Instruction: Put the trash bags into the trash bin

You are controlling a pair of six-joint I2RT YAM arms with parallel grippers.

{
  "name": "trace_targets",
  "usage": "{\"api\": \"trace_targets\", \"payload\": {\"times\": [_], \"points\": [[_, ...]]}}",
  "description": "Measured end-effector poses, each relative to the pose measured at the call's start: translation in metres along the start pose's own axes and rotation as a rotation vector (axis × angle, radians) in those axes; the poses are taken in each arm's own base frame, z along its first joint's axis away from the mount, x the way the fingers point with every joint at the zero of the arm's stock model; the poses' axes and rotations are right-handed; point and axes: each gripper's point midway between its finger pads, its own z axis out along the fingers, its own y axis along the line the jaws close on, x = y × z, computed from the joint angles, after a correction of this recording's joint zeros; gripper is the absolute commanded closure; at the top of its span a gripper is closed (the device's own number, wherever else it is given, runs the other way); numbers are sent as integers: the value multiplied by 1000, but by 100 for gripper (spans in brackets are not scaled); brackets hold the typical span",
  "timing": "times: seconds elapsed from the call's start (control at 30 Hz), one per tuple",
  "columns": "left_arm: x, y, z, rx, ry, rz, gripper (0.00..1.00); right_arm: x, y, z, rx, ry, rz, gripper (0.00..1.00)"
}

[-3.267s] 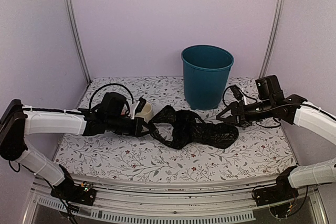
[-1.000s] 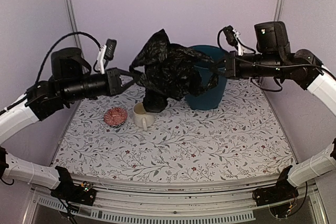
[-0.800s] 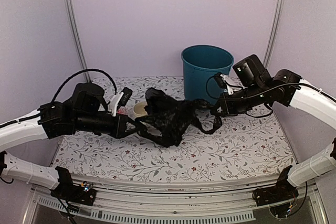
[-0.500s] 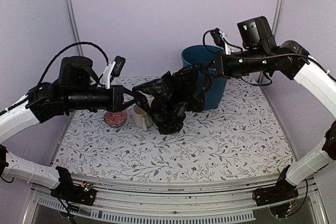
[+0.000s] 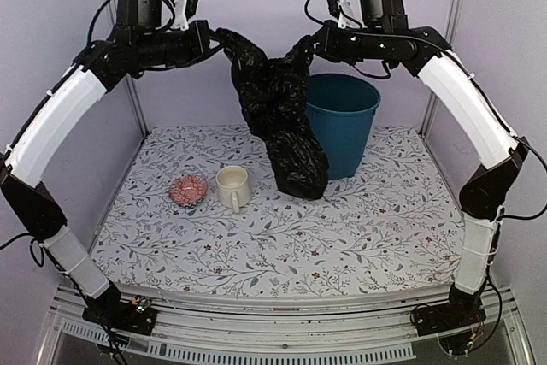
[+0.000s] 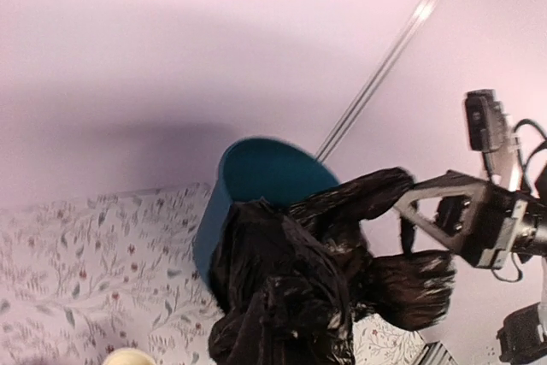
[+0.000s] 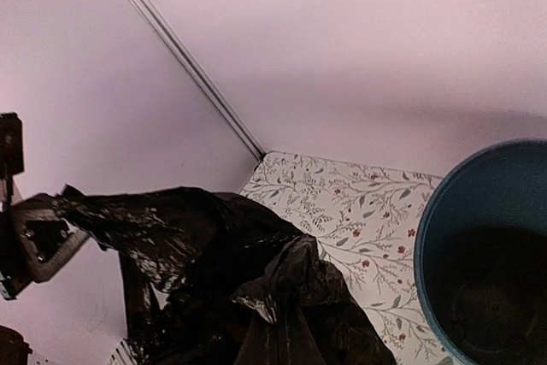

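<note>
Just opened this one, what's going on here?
Both arms hold a black bag high between them: the left gripper pinches one end, the right gripper the other. The bag sags in a V and its bulk hangs down by the left side of the teal bin, outside it, so it is not yet in. A mug and a small red dish sit on the table, apart from the bag.

No lettering, label, brand or number could be read anywhere, so far as these blurry views showed.
</note>
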Motion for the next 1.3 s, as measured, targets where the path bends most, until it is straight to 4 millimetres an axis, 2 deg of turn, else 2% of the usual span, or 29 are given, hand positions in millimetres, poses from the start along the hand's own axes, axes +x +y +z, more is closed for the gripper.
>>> {"api": "trace_targets", "payload": {"times": [0.07, 0.13, 0.17, 0.23, 0.27, 0.3, 0.37, 0.43, 0.47, 0.5, 0.53, 0.57, 0.6, 0.63, 0.67, 0.7, 0.73, 0.8, 0.83, 0.87, 0.93, 0.97, 1.03, 1.1, 1.17, 1.23, 1.3], "points": [[-29, -44, -17, 84, -84, 97, 100, -10, 25, -20, -39, -40, -58, 99], [-48, -99, -52, 185, -182, 197, 100, -16, 75, -54, -125, -97, -153, 99], [-51, -119, -70, 222, -220, 231, 100, -16, 98, -73, -173, -123, -196, 99], [-46, -158, -115, 328, -290, 297, 100, -13, 143, -121, -276, -180, -281, 99], [-37, -165, -137, 368, -319, 317, 100, -7, 159, -145, -324, -198, -310, 99], [-28, -160, -145, 371, -324, 326, 100, -4, 164, -164, -351, -217, -331, 99], [0, -128, -153, 316, -357, 326, 100, 9, 143, -172, -301, -230, -350, 99], [57, -86, -128, 236, -287, 316, 100, 35, 106, -154, -195, -193, -353, 99], [99, -62, -105, 191, -196, 314, 100, 63, 81, -130, -132, -131, -351, 99], [152, -34, -79, 138, -65, 313, 100, 101, 53, -102, -69, -33, -346, 99], [207, -6, -58, 83, 81, 306, 100, 148, 21, -74, -5, 99, -333, 99], [262, 23, -45, 25, 237, 298, 100, 199, -10, -51, 55, 240, -320, 99], [308, 49, -46, -30, 376, 291, 100, 254, -42, -35, 118, 390, -305, 99], [331, 64, -53, -63, 448, 280, 100, 294, -65, -33, 163, 506, -292, 99], [344, 72, -64, -89, 496, 269, 100, 331, -85, -41, 205, 621, -278, 99], [340, 70, -72, -87, 491, 259, 100, 353, -95, -52, 227, 696, -263, 99], [324, 60, -79, -66, 439, 248, 100, 357, -92, -63, 218, 723, -253, 99], [276, 36, -91, -22, 307, 226, 100, 325, -62, -72, 136, 630, -240, 99], [247, 22, -97, 1, 231, 216, 100, 298, -39, -78, 76, 554, -233, 99], [219, 9, -103, 22, 160, 206, 100, 264, -15, -84, 15, 461, -228, 99], [176, -12, -113, 53, 62, 191, 100, 196, 30, -101, -97, 280, -222, 99], [158, -21, -118, 67, 24, 186, 100, 162, 50, -111, -144, 187, -220, 99], [131, -36, -123, 88, -28, 178, 100, 105, 80, -133, -212, 34, -213, 99], [116, -44, -123, 94, -49, 174, 100, 78, 91, -143, -226, -33, -200, 99], [109, -48, -120, 85, -50, 170, 100, 59, 95, -144, -224, -72, -180, 99], [112, -46, -113, 66, -29, 157, 100, 55, 90, -136, -204, -72, -160, 99], [120, -42, -107, 49, 3, 131, 100, 64, 76, -121, -164, -34, -139, 99]]}}
